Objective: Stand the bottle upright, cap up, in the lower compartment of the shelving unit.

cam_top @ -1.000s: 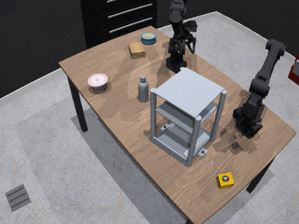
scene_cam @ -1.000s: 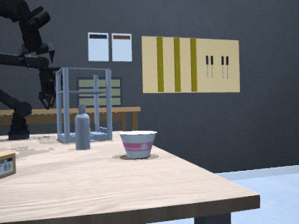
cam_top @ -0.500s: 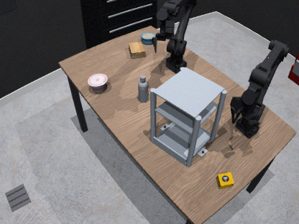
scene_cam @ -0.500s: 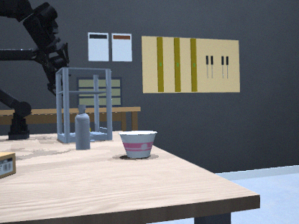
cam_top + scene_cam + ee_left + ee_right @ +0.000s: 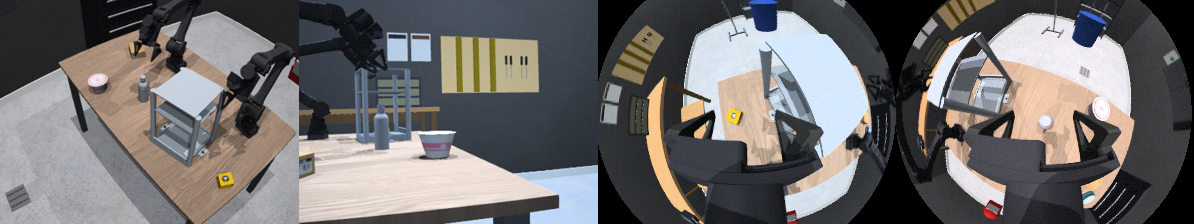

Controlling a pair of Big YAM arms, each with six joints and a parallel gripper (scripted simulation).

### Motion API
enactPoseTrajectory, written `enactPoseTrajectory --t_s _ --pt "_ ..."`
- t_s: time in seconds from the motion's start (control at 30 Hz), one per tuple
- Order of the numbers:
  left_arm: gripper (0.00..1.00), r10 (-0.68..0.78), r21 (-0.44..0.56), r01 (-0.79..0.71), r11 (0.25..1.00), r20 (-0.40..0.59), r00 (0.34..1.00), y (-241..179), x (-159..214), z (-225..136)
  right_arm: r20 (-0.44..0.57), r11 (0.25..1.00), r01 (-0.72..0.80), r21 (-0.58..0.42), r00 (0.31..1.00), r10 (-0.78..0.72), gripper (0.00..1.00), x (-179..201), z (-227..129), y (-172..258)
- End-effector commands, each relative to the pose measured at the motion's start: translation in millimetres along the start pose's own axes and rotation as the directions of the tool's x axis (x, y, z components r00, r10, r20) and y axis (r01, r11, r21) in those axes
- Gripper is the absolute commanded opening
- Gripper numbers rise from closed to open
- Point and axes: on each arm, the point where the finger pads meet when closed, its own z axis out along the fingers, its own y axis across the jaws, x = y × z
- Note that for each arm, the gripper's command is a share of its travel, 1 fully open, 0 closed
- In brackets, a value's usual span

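Observation:
The grey bottle (image 5: 143, 92) (image 5: 382, 132) (image 5: 1045, 121) stands upright, cap up, on the table beside the shelving unit (image 5: 190, 90) (image 5: 407, 108) (image 5: 828, 90). The unit has a top panel, a middle shelf and a lower compartment with a low lip; no bottle shows in it. My right gripper (image 5: 146, 57) (image 5: 1043, 113) is open and empty, high above the table, pointing down; the bottle shows from above between its fingers in the right wrist view, well below them. My left gripper (image 5: 745, 113) is open and empty, raised beside the unit, partly hidden behind a post in the top view.
A white bowl with a pink band (image 5: 98, 80) (image 5: 437, 144) (image 5: 1101, 108) stands beyond the bottle near the table edge. A tan box (image 5: 138, 51) (image 5: 306, 165) lies under the right arm. A yellow block (image 5: 225, 182) (image 5: 734, 116) lies at the unit's other side. The unit's posts and top panel are obstacles.

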Motion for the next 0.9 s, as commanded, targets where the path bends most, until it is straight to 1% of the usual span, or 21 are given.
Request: enactPoseTrajectory --t_s 0.0,0.03,0.07,0.13,0.27,0.37,0.5,0.63,0.7,0.73,0.87 --pt "1.00 0.014 0.039 -0.025 0.999 0.245 0.969 -29 -87 -39 0.080 0.985 -0.157 0.073 0.985 0.152 1.00 -12 46 -26" --pt "1.00 0.022 0.059 -0.037 0.998 0.235 0.972 -38 -81 -34 0.097 0.984 -0.162 0.075 0.983 0.154 0.93 -12 50 -28" --pt "1.00 0.029 0.076 -0.049 0.996 0.239 0.971 -46 -80 -35 0.115 0.983 -0.167 0.076 0.981 0.158 0.93 -12 55 -29" --pt "1.00 0.029 0.076 -0.049 0.996 0.239 0.971 -46 -80 -35 0.115 0.983 -0.167 0.076 0.981 0.158 0.93 -12 55 -29" --pt "1.00 0.053 0.169 -0.107 0.980 0.298 0.953 -89 -86 -49 0.186 0.979 -0.192 0.075 0.967 0.175 0.93 -12 71 -33" --pt "1.00 0.068 0.226 -0.148 0.963 0.326 0.943 -113 -82 -59 0.241 0.975 -0.211 0.071 0.952 0.189 0.93 -12 81 -35" --pt "1.00 0.093 0.305 -0.202 0.931 0.335 0.937 -149 -68 -61 0.308 0.970 -0.234 0.062 0.929 0.205 0.93 -10 90 -37" --pt "1.00 0.105 0.375 -0.251 0.892 0.369 0.923 -178 -62 -77 0.366 0.966 -0.254 0.051 0.905 0.218 0.93 -7 97 -39" --pt "1.00 0.105 0.375 -0.251 0.892 0.369 0.923 -178 -62 -77 0.366 0.966 -0.254 0.051 0.905 0.218 0.93 -7 97 -39" --pt "1.00 0.100 0.401 -0.268 0.876 0.392 0.914 -188 -64 -89 0.382 0.965 -0.259 0.047 0.897 0.222 0.93 -6 98 -39" --pt "1.00 0.116 0.476 -0.322 0.819 0.411 0.904 -218 -46 -101 0.446 0.960 -0.280 0.032 0.863 0.237 0.93 -1 102 -41"
